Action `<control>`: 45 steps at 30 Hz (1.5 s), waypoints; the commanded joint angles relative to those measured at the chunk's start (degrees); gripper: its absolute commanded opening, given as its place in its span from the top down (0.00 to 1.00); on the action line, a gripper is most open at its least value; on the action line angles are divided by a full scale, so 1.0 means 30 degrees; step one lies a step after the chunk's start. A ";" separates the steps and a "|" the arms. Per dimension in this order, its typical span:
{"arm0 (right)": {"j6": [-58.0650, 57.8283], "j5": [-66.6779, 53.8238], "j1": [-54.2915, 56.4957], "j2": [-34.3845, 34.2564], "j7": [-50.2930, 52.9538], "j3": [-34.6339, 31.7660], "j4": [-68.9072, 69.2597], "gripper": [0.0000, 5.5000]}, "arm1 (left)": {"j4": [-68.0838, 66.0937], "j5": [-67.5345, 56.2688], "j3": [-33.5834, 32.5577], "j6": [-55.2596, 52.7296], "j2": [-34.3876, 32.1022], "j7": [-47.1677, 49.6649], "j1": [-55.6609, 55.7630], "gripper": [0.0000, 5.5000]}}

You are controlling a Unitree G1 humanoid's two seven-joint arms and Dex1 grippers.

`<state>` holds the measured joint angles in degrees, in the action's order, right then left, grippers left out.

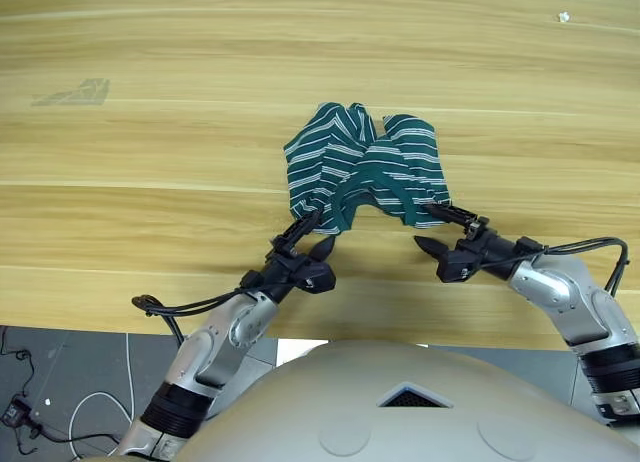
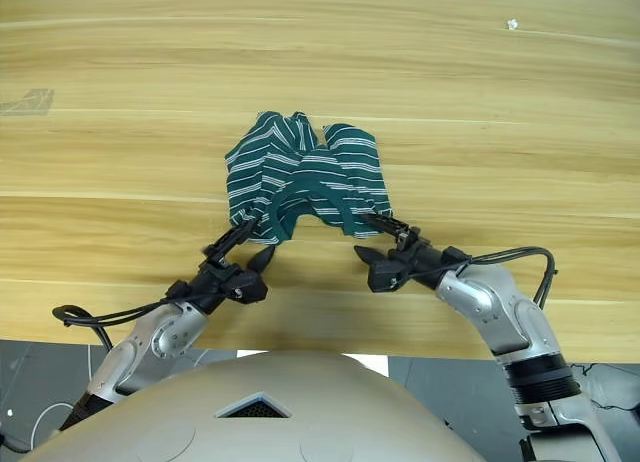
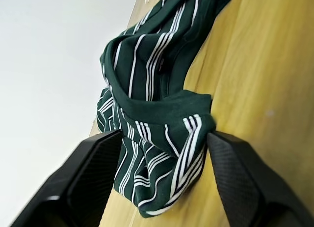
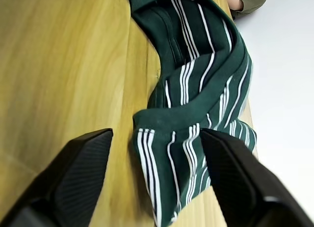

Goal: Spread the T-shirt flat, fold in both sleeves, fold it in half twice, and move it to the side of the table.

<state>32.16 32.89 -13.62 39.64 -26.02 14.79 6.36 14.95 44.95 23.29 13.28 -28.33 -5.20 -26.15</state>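
T-shirt (image 1: pixel 362 167) sits bunched at frame centre; left gripper (image 1: pixel 318 232) and right gripper (image 1: pixel 424 225), both spread, straddle its near corners. Risk: they could pinch several layers, dragging it instead of spreading it.

The T-shirt (image 1: pixel 360 167) lies bunched in a heap on the table (image 1: pixel 150 232), towards its near edge. Bare wood runs to the heap's left, right and far side, giving passage all round. The left gripper (image 1: pixel 322 228) and right gripper (image 1: pixel 423 225) stand at the heap's near corners, fingers spread with cloth between them. A strip of bare wood separates the two. A white scrap (image 1: pixel 564 18) lies well apart at far right, and a flat grey mark (image 1: pixel 72 92) at far left.
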 commanded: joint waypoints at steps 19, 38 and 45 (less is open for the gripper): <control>0.0294 0.1146 0.2583 0.0103 0.2224 0.0952 -0.4247 0.99 | -0.2576 0.1084 0.0835 -0.1443 -0.0374 -0.0609 -0.0257 0.42; -0.3257 -0.8710 0.3242 -0.0163 -0.2191 -0.1551 0.3687 0.99 | -0.5168 0.1609 0.2358 -0.1770 -0.0046 -0.0031 0.1282 0.42; -0.3172 -0.8278 0.3075 -0.0397 -0.2276 -0.1461 0.3500 1.00 | -0.5181 0.1424 0.2380 -0.1694 0.0194 0.0295 0.1443 0.59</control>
<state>23.26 8.01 -5.05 38.43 -32.15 11.05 16.48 8.27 45.62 27.59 13.26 -26.51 -0.43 -18.46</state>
